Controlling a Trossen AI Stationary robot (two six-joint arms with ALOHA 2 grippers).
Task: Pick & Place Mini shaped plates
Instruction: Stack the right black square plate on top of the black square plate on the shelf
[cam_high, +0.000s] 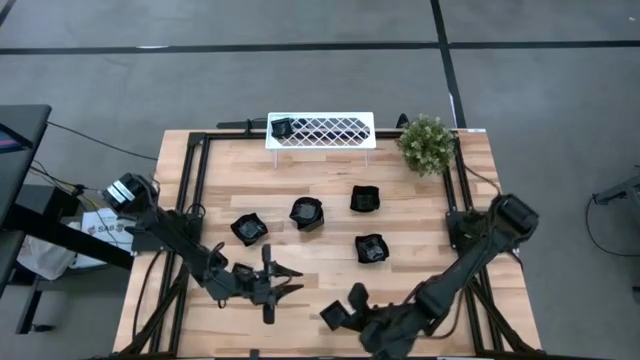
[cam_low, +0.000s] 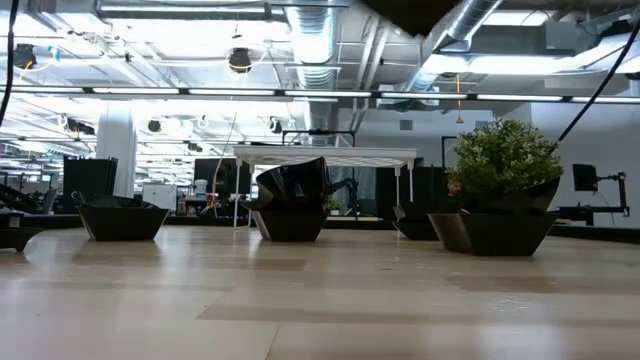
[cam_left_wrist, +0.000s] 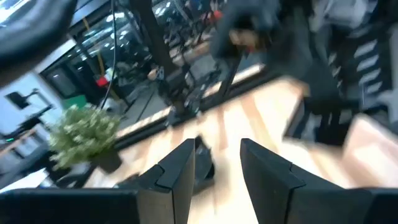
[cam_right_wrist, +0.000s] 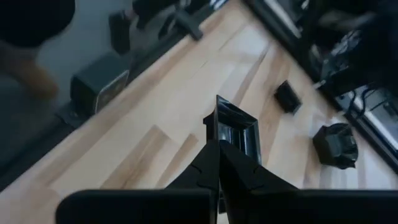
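The right gripper (cam_right_wrist: 217, 144) is well above the near edge of the counter (cam_high: 420, 205), and its jaws are clenched on the rim of one small black plate (cam_right_wrist: 235, 129). The grip is only on a thin edge. I think the plate could tip or slide out if the arm swings fast, and then it would drop on the wood.

The left gripper (cam_high: 288, 279) is also near the front, just beside the right one. Its jaws are released and hold nothing. The two arms are close, so they could bump if both move at once.

The held plate is square, dark and shiny, with a deeper middle. More plates sit in the middle of the counter: one (cam_high: 249, 228) on the left, a stack next to it, one (cam_high: 365, 199) further back, and one (cam_high: 371, 248) closer in. One plate (cam_high: 282, 128) is already on the white rack (cam_high: 330, 130) at the far edge. A small plant (cam_high: 427, 143) stands near the rack and could get knocked.
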